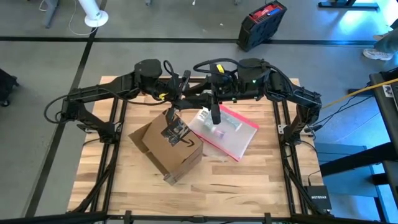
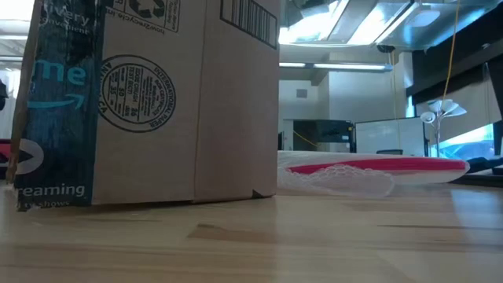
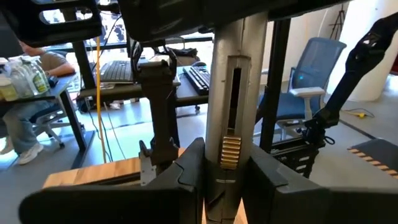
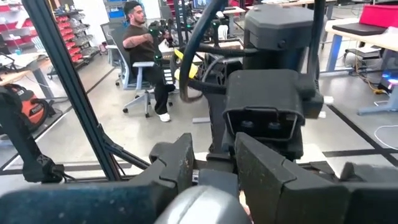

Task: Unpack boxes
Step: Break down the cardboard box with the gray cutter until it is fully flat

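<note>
The brown cardboard box (image 1: 166, 146) stands on its base on the wooden table, left of the middle; in the low view the box (image 2: 149, 102) fills the left half. High above the table's far middle both grippers meet, pointing level at each other. Between them a grey upright tool (image 3: 228, 106), with a slot and a brass-coloured spring, hangs clear of the table. My left gripper (image 3: 227, 158) is shut on its shaft. My right gripper (image 4: 208, 158) is part open around the tool's rounded grey top end (image 4: 199, 202). The left arm's wrist (image 4: 267, 112) faces the right one. My left gripper pinches the tool's shaft (image 3: 228, 177) between its two fingers, just below the brass spring. The fingers come level and lie across the upright shaft. The tool stays clear of the table. My right gripper has the tool's rounded top end (image 4: 205, 186) between its two fingers (image 4: 180, 162), which come nearly level from the table's right side. The place of contact sits low between the fingers and is partly hidden. The shaft hangs below, out of this view.
A clear plastic pouch with a pink-red edge (image 1: 225, 132) lies flat on the table right of the box; the pouch (image 2: 369, 171) also shows in the low view. A black and red case (image 1: 261, 23) stands on the floor beyond the table. A seated person (image 4: 143, 50) is in the room.
</note>
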Robot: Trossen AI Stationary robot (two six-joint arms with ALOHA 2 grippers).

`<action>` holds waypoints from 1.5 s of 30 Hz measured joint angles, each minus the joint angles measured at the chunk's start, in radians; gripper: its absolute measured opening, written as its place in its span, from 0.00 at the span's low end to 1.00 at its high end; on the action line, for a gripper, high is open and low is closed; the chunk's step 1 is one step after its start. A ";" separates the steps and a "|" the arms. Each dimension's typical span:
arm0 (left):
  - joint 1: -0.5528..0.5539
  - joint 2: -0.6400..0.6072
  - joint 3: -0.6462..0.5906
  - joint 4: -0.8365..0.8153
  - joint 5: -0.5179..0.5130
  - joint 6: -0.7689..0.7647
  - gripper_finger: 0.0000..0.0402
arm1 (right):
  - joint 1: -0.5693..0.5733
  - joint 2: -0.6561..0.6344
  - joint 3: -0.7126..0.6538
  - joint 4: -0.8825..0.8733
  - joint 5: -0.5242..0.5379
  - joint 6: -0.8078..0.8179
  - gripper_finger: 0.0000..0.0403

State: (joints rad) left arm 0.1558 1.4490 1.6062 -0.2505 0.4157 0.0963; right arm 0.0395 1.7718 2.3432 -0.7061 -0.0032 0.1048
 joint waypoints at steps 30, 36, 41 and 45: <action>0.001 -0.009 0.123 -0.086 -0.131 0.114 0.14 | 0.000 -0.050 0.002 -0.049 0.147 -0.105 0.42; 0.002 -0.010 0.126 -0.039 -0.117 0.111 0.14 | 0.001 -0.080 0.000 -0.089 0.181 -0.113 0.42; 0.003 -0.011 0.126 -0.027 -0.095 0.108 0.14 | 0.001 -0.087 0.000 -0.111 0.188 -0.113 0.42; 0.012 -0.011 0.126 -0.026 -0.087 0.098 0.14 | 0.001 -0.087 0.000 -0.115 0.194 -0.111 0.42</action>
State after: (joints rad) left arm 0.1680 1.4380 1.7325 -0.2765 0.3289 0.1944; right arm 0.0402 1.6852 2.3432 -0.8214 0.1907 -0.0058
